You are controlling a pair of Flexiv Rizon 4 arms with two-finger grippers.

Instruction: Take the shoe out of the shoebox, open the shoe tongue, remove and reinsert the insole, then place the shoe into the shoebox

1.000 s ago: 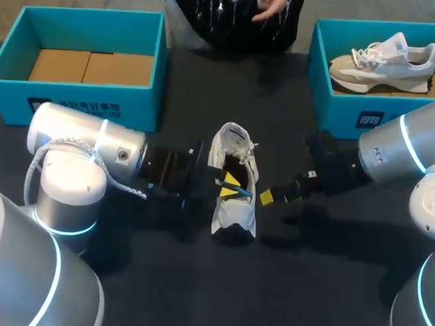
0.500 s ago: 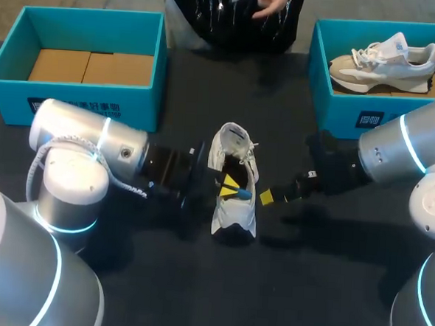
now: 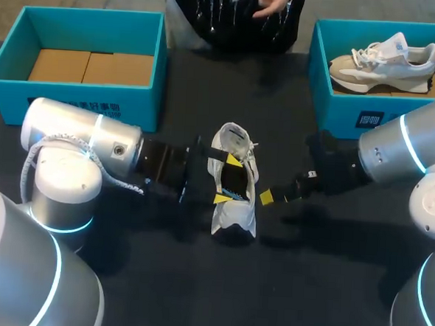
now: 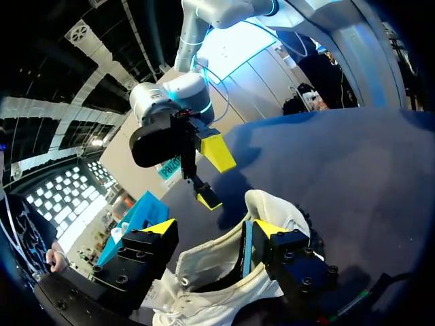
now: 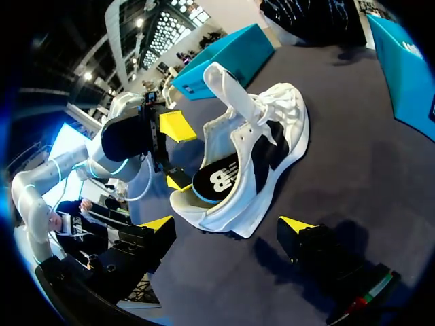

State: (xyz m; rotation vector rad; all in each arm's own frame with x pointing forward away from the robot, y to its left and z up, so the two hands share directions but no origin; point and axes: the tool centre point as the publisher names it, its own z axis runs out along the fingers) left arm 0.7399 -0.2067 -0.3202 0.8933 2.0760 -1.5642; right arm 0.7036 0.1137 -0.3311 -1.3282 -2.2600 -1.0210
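A white shoe (image 3: 233, 212) lies on the dark table with its tongue (image 3: 232, 138) pulled up. My left gripper (image 3: 228, 180) is open over the shoe's mouth, one yellow tip near the tongue and one toward the heel. In the left wrist view the shoe (image 4: 224, 261) sits between the spread fingers, and the blue-edged insole (image 4: 247, 239) lies against one finger. The right wrist view shows the black insole (image 5: 216, 180) lying inside the shoe (image 5: 272, 146). My right gripper (image 3: 275, 194) is open just right of the shoe, apart from it.
A teal box (image 3: 16, 77) lined with cardboard stands at the back left. Another teal box (image 3: 339, 104) at the back right holds a beige and white shoe (image 3: 386, 59). The two arms face each other across the shoe.
My left gripper has gone from shut on the insole's edge to open, its tips now spread across the shoe's mouth. The insole has dropped into the shoe. The right arm has not moved.
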